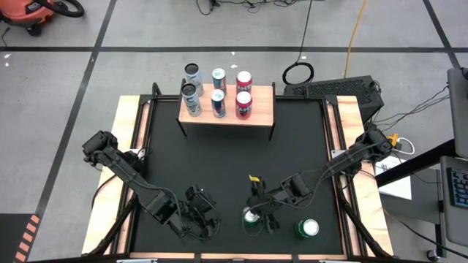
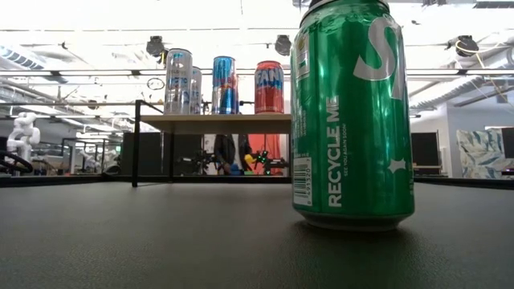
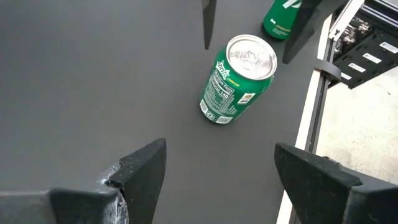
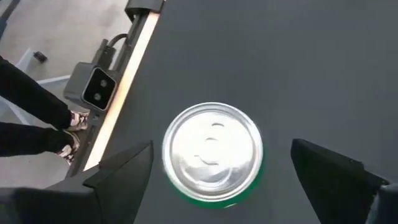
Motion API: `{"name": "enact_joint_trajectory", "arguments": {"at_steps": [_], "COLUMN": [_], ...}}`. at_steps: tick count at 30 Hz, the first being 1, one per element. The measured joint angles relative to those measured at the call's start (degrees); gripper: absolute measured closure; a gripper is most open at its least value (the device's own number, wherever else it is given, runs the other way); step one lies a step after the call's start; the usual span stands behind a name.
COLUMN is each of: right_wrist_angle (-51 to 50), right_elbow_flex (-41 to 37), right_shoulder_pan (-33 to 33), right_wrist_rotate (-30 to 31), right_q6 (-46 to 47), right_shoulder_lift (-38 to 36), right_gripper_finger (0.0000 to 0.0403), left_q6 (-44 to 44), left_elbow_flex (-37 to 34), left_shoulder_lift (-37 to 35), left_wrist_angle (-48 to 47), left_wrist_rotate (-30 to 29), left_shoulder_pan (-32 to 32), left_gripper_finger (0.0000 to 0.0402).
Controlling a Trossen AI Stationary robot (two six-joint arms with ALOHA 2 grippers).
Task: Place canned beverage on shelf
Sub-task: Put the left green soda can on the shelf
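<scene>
A green can (image 1: 251,217) stands upright on the black mat near the table's near edge; its silver top (image 4: 212,146) shows in the right wrist view. My right gripper (image 4: 222,144) is open just above it, one finger on either side of the can's top, with gaps showing. My left gripper (image 1: 201,219) hovers open to the left of that can (image 3: 239,78), with nothing between its fingers. The shelf (image 1: 259,109) stands at the far middle, with several silver, blue and red cans (image 1: 218,102) upright on its board.
A second green can (image 1: 307,229) stands at the near right of the mat. In the low view a green can (image 2: 353,112) looms close to the camera, the shelf (image 2: 217,123) far behind. The shelf board's right part is bare. A person's legs (image 4: 31,118) stand beyond the near edge.
</scene>
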Motion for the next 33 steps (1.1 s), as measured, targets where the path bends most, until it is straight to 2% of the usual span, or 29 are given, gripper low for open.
{"name": "enact_joint_trajectory", "arguments": {"at_steps": [6, 11, 15, 26, 33], "right_wrist_angle": [-0.04, -0.78, -1.34, -1.81, -1.77], "right_elbow_flex": [0.0, 0.0, 0.0, 0.0, -0.01], "right_shoulder_pan": [-0.17, -0.12, -0.1, 0.01, 0.01], "right_wrist_rotate": [-2.98, -2.84, -1.08, -1.07, -1.15], "right_q6": [-2.47, -2.31, 1.23, 6.93, 13.84], "right_shoulder_lift": [0.0, 0.0, 0.0, 0.0, 0.0], "right_gripper_finger": [0.0061, 0.0072, 0.0079, 0.011, 0.0135], "left_q6": [-0.02, -0.02, 0.0, 0.06, 0.11], "left_elbow_flex": [0.0, 0.0, 0.0, -0.02, -0.02], "left_shoulder_lift": [-0.02, -0.02, -0.02, -0.02, -0.02], "left_wrist_angle": [0.0, 0.0, 0.0, -0.04, -0.12], "left_wrist_rotate": [-0.07, -0.1, -0.39, -1.76, -1.88], "left_shoulder_pan": [0.0, 0.0, 0.0, 0.0, 0.0], "left_gripper_finger": [0.0103, 0.0103, 0.0103, 0.0103, 0.0103]}}
